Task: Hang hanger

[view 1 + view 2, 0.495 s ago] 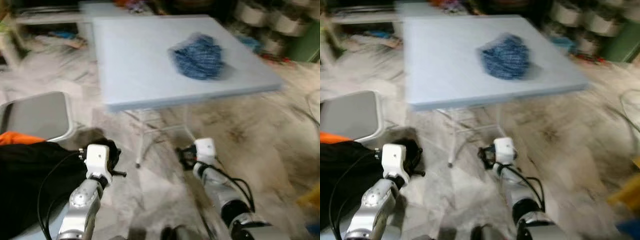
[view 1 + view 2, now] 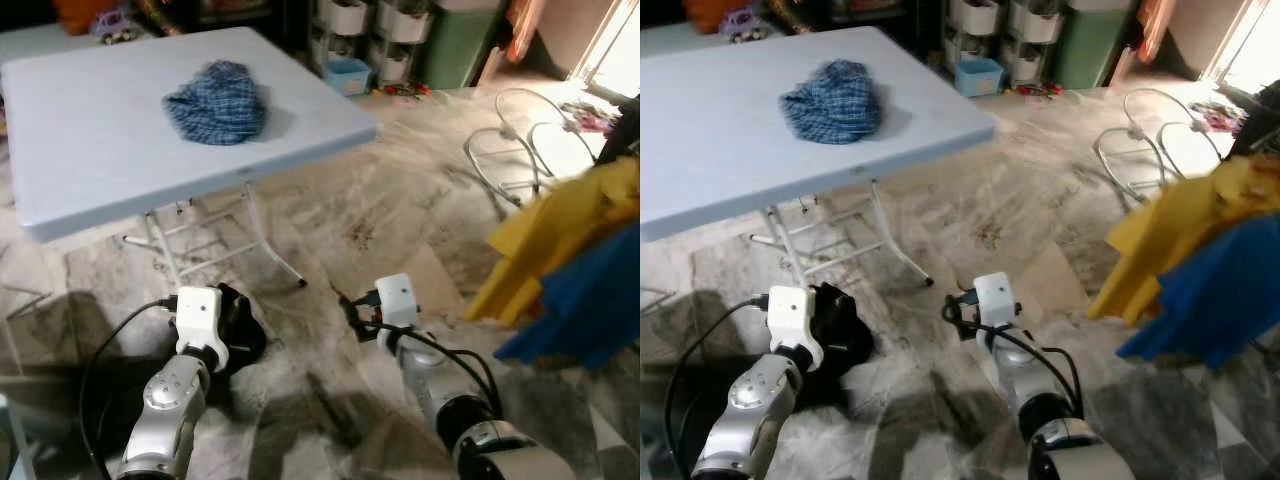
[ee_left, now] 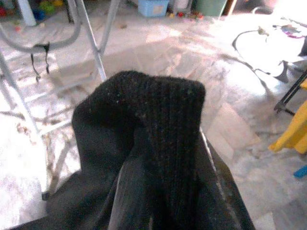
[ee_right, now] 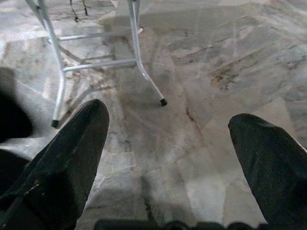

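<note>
A black knitted garment is bunched around my left gripper, which is shut on it low over the floor; the cloth hides both fingers. In the head views the same black garment hangs below the left wrist. My right gripper is open with its fingers wide apart and nothing between them, above bare marble floor beside the table leg. A yellow garment and a blue garment hang at the right edge.
A light blue folding table stands ahead on the left with a crumpled blue plaid cloth on it. Metal wire hoops lie on the floor at the right. Storage shelves and a blue bin line the back.
The camera has swung to the right: the table now sits further left, and the hanging yellow and blue clothes have come into view. Both arms keep the same pose.
</note>
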Tool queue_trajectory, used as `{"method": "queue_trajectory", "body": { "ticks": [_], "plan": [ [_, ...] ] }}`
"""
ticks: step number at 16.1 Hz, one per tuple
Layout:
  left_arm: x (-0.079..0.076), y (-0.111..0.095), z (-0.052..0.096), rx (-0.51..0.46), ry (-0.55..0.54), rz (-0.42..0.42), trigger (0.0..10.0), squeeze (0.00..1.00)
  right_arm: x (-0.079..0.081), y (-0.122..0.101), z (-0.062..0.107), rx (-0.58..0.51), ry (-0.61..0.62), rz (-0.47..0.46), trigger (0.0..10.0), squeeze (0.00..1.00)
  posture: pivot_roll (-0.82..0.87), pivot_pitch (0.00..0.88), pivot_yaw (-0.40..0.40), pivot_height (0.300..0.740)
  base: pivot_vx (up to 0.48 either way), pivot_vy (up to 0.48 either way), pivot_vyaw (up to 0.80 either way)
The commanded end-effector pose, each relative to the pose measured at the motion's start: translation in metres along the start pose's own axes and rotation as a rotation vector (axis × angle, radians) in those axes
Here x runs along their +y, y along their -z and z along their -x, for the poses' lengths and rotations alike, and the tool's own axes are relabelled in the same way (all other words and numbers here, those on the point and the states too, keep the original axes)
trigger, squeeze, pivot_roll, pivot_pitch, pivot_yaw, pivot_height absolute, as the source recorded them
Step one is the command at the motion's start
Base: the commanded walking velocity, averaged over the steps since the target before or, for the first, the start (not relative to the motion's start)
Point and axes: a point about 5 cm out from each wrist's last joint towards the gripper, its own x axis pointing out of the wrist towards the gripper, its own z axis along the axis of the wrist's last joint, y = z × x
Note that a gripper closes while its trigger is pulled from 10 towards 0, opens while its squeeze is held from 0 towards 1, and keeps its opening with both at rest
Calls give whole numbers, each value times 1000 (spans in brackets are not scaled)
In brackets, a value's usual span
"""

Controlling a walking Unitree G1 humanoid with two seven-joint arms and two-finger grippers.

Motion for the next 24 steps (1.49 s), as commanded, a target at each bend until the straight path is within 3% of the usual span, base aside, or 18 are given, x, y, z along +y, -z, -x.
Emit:
{"method": "queue_trajectory", "body": {
  "ticks": [1, 5, 11, 16, 24],
  "plan": [
    [2, -1, -2, -14, -36, -4, 10000, 0, -4, -3, -1, -6, 6, 6, 10000, 0, 63, 102, -42, 740, 0, 0, 0],
    [9, -1, -5, -8, -61, 63, 10000, 0, -10, 0, 2, 8, 18, 10, 10000, 0, 56, 105, -49, 740, 0, 0, 0],
    [6, -3, -8, -19, -5, 12, 10000, 0, -14, 4, 4, 12, 37, 6, 10000, 0, 40, 106, -36, 740, 0, 426, -800],
    [6, -1, -7, -12, -2, 26, 10000, 0, -10, 7, 4, 18, 32, 3, 10000, 0, 41, 109, -34, 740, 0, 425, -800],
    [0, 0, -6, -43, 34, 41, 10000, 0, -8, 4, 4, 5, 29, 10, 10000, 0, 41, 117, -41, 740, 0, 0, -454]
  ]
}}
